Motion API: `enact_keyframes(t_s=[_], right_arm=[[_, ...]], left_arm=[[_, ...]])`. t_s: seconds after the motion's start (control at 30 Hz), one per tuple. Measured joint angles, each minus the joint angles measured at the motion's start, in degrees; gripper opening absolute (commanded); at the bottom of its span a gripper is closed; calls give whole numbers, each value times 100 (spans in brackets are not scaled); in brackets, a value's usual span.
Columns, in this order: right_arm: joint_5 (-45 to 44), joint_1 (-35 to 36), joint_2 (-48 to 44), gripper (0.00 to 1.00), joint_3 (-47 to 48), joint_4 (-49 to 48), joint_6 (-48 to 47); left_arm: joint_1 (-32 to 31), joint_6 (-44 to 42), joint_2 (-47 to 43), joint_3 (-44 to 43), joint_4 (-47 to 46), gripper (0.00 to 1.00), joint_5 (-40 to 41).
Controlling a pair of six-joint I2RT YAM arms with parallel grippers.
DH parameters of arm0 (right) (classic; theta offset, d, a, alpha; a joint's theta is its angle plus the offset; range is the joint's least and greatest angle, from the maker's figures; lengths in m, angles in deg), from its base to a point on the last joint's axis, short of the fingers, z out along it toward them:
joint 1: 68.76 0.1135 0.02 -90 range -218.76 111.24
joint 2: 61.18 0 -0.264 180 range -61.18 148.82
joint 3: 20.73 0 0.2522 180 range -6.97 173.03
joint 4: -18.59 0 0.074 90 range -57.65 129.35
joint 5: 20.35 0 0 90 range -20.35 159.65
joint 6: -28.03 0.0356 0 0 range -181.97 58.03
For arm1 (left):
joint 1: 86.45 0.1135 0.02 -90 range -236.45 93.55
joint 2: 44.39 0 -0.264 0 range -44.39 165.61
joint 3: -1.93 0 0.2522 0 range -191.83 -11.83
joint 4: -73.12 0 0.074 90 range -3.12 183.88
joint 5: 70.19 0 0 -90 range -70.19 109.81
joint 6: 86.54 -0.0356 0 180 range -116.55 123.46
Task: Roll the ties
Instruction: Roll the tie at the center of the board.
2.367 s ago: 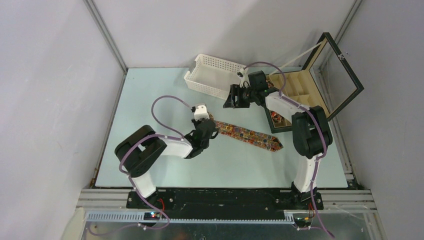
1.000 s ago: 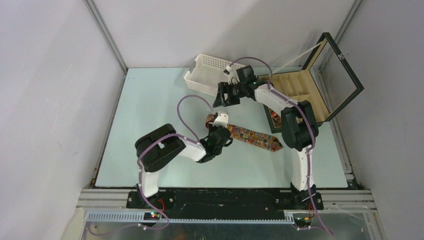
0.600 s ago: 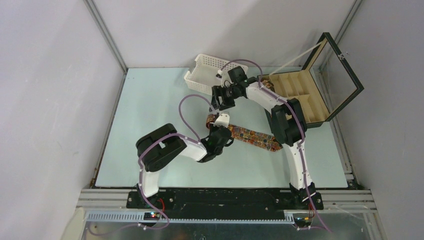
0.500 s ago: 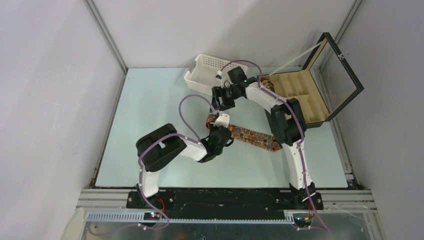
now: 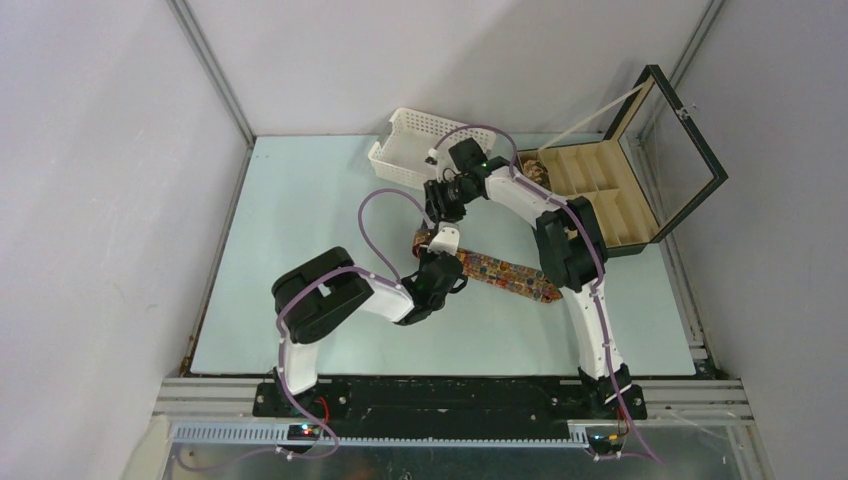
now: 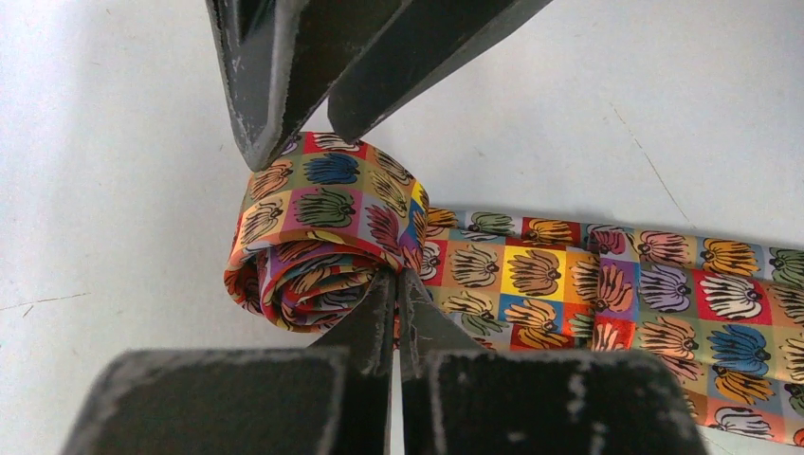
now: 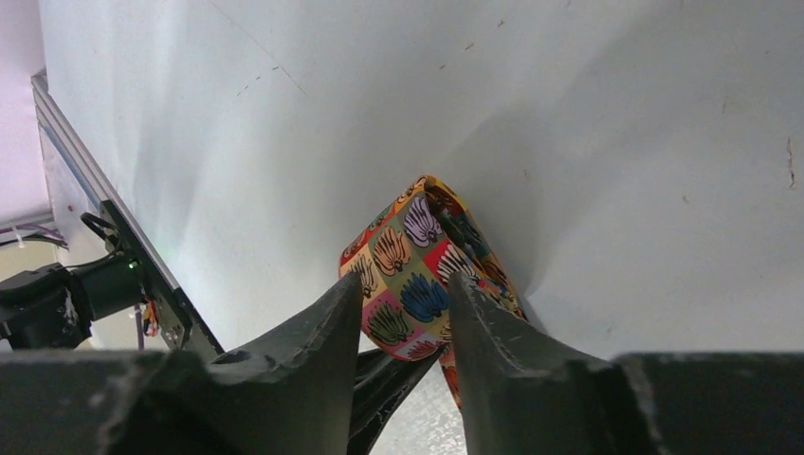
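Nearest the bases, the left arm reaches forward over the table [image 5: 300, 220] and places the left gripper [image 6: 395, 284] at the near side of the tie [image 5: 505, 275]. Its jaws are pressed together, with the tips against the edge of the coil [image 6: 318, 227]. Whether fabric is nipped between them cannot be determined. The coil forms the left end of the tie and rests on the table. The unrolled length lies flat and runs rightward toward the right arm's elbow. On the far side of the coil, the right gripper [image 7: 406, 282] points down at it with jaws apart, one finger on each side of the coil's top. Contact with the fabric cannot be confirmed. Beyond this, a white perforated basket [image 5: 395, 165] stands at the far edge. To its right sits a black box [image 5: 625, 245] with its lid raised. A small patterned roll [image 5: 535, 168] occupies the compartment nearest the basket.
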Motion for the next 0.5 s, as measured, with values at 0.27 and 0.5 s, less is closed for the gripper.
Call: enact_keyframes(t_s=[0.27, 0.5], right_arm=[[2, 4, 4, 26, 2, 4, -2], [2, 4, 11, 19, 2, 4, -7]], left_arm=[[0, -26, 9, -33, 22, 11, 2], [-4, -20, 22, -66, 131, 31, 9]])
